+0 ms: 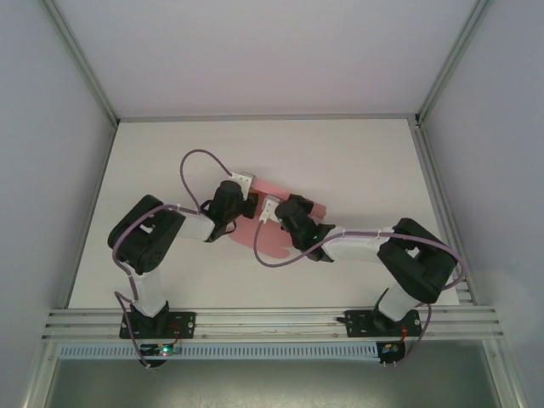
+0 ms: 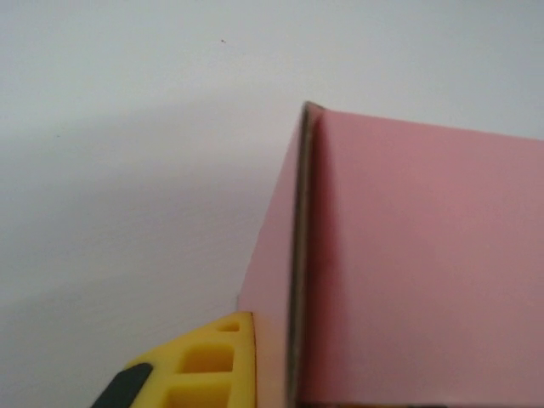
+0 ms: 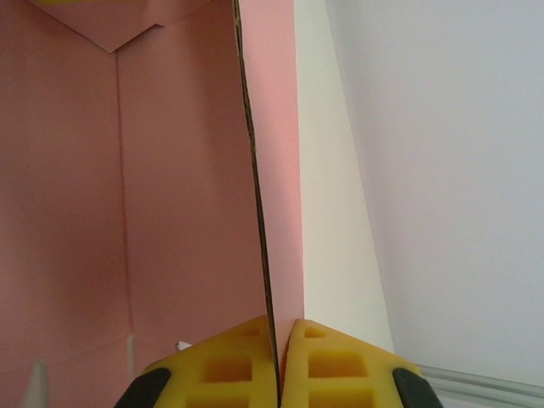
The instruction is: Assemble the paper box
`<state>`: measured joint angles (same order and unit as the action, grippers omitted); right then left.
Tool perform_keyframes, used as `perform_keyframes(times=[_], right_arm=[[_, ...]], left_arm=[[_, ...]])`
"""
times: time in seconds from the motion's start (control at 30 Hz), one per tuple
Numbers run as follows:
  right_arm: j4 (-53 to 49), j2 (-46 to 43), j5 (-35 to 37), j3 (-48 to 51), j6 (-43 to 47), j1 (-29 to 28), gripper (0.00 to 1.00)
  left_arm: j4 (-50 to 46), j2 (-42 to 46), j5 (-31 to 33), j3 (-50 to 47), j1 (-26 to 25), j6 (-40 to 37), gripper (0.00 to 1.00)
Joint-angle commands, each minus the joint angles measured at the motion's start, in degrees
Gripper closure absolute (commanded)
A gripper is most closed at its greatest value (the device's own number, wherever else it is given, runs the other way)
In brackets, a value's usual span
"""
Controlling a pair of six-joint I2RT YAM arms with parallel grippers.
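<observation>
The paper box (image 1: 265, 240) is a pink card sheet, partly folded up, lying mid-table between both arms. My left gripper (image 1: 240, 214) holds its left side. In the left wrist view one yellow finger (image 2: 204, 357) presses against an upright pink panel (image 2: 425, 255). The other finger is hidden behind the card, and the gripper (image 2: 280, 374) is shut on it. My right gripper (image 1: 283, 231) holds the right side. In the right wrist view it (image 3: 280, 327) is shut on the thin edge of an upright pink wall (image 3: 170, 212), which runs straight up from between the pads.
The white table (image 1: 357, 170) is ringed by a metal frame and pale walls. A rail (image 1: 272, 321) runs along the near edge by the arm bases. Purple cables loop over both arms close to the card.
</observation>
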<state>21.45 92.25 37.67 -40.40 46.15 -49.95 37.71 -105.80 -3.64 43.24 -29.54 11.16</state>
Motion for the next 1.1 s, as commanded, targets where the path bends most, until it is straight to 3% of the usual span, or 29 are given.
perform_keyframes(times=[0.0,0.13,0.37,0.43,0.67,0.8,1.07], right_arm=[[-12.0,3.2,-16.0,2.2,-2.7,-1.4,1.0],[-13.2,2.8,-15.7,1.9,-3.4,-2.3,1.0],[-17.0,2.4,-15.4,1.3,-6.8,-3.3,1.0],[-17.5,2.6,-15.2,1.1,-7.2,-3.3,1.0],[-17.1,3.1,-15.4,0.9,-8.4,-2.7,1.0],[-16.7,3.5,-15.5,0.4,-8.4,-2.6,1.0],[-15.5,2.5,-16.1,0.0,-9.9,-2.1,1.0]], left_arm=[[1.4,0.9,-0.7,2.6,0.1,2.4,0.97],[-3.8,0.2,10.1,5.6,-0.8,9.3,1.0],[-21.8,-2.6,43.0,14.7,-7.9,13.5,1.0],[-26.6,-3.9,46.2,16.7,-8.6,16.6,1.0],[-43.6,-6.0,56.3,22.1,-8.8,28.8,1.0],[-41.8,-6.3,51.5,21.4,-8.2,28.2,1.0],[-45.6,-7.5,49.9,23.3,-8.2,28.0,1.0]])
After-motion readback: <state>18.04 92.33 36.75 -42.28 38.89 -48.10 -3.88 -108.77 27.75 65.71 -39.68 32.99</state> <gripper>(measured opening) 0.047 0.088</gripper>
